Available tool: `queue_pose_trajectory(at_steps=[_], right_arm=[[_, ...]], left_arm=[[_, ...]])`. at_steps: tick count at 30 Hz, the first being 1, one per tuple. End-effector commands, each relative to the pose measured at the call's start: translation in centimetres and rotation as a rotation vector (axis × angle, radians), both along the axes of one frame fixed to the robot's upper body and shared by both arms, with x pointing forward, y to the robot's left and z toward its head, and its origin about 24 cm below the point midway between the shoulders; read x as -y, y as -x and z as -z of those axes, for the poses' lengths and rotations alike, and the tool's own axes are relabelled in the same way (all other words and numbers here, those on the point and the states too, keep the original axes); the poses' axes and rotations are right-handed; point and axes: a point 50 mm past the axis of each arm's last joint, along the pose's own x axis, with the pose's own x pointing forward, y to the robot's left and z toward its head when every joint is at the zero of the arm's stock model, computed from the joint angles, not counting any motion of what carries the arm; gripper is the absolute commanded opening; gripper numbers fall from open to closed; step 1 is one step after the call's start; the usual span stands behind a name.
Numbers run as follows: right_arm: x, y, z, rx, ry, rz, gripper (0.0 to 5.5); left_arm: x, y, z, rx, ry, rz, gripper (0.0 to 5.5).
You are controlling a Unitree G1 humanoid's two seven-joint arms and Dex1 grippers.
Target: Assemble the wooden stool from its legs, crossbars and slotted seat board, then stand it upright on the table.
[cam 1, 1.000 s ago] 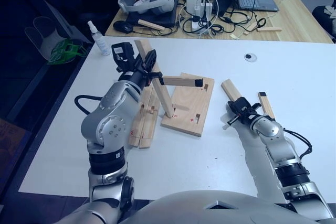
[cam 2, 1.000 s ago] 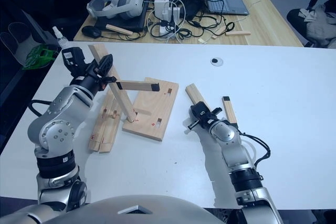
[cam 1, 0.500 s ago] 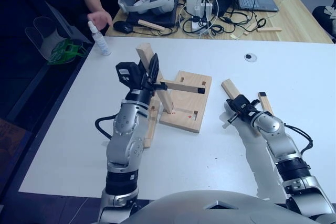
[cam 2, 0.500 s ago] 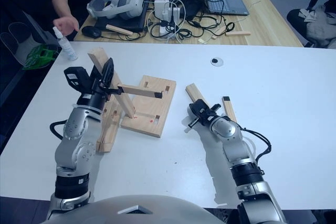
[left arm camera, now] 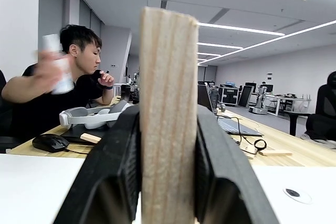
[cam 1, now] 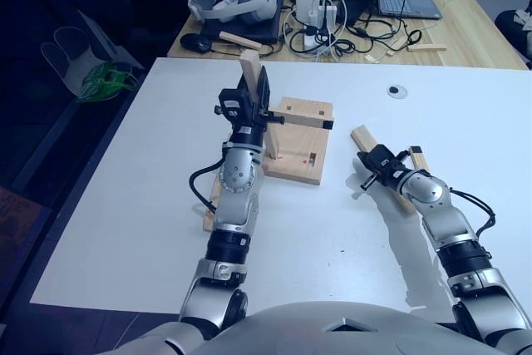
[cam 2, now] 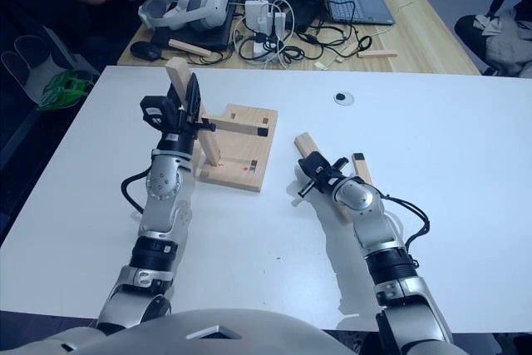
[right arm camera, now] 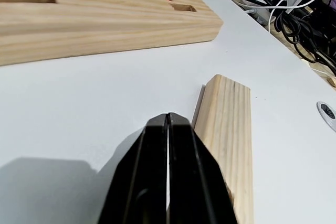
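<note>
One wooden leg [left arm camera: 167, 77] is clamped tight in my left fingers [cam 1: 258, 89], a pad pressed flat against each broad face and the leg's top end poking out above them. The leg stands on the seat board [cam 1: 301, 174], its top leaning a little toward 11 o'clock and its foot meeting the board near the 9 o'clock edge. I cannot tell whether the foot sits in a slot. A crossbar [cam 1: 299, 121] juts from the leg toward 3 o'clock, held above the board, with its dark end over the board's 1 o'clock corner. The board lies flat on the white desk [cam 1: 465, 106], at about 12 o'clock from me, slots facing up.

My right fingers [right arm camera: 168, 129] are pressed together with nothing between them. They sit low over the desk at 3 o'clock of the board and apart from it. A loose piece [right arm camera: 227, 124] lies flat just beside them, on their 1 o'clock side. A second piece [cam 1: 416, 156] with a dark tip lies near it, at its 3 o'clock. More wooden pieces [cam 1: 208, 219] lie on the desk at 8 o'clock of the board, partly under my left arm.
</note>
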Motion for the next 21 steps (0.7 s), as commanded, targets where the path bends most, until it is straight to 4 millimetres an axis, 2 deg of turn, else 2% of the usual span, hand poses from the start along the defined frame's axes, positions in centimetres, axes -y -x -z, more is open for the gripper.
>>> queue_pose_trajectory(at_steps=[1,4,8,17,20,21], right_arm=[[-0.2,-0.2,-0.2,0.011,0.006,-0.016,0.00],[-0.2,-0.1,-0.1,0.011,0.000,-0.011,0.00],[-0.2,-0.1,-0.1,0.008,-0.005,-0.005,0.00],[0.0,0.1,0.2,-0.005,-0.015,0.010,0.00],[0.1,0.0,0.3,-0.014,-0.018,0.013,0.00],[0.1,0.0,0.4,-0.018,-0.020,0.014,0.00]], left_arm=[[-0.2,1.1,2.8,-0.194,0.069,0.001,1.01],[-0.7,2.4,3.3,-0.284,0.089,0.029,1.01],[-1.1,3.8,2.0,-0.257,0.025,0.082,1.01],[-1.1,5.1,2.2,-0.294,-0.064,0.153,1.01],[-0.9,5.2,1.1,-0.210,-0.098,0.145,1.01],[-0.8,5.3,0.7,-0.172,-0.099,0.139,1.30]])
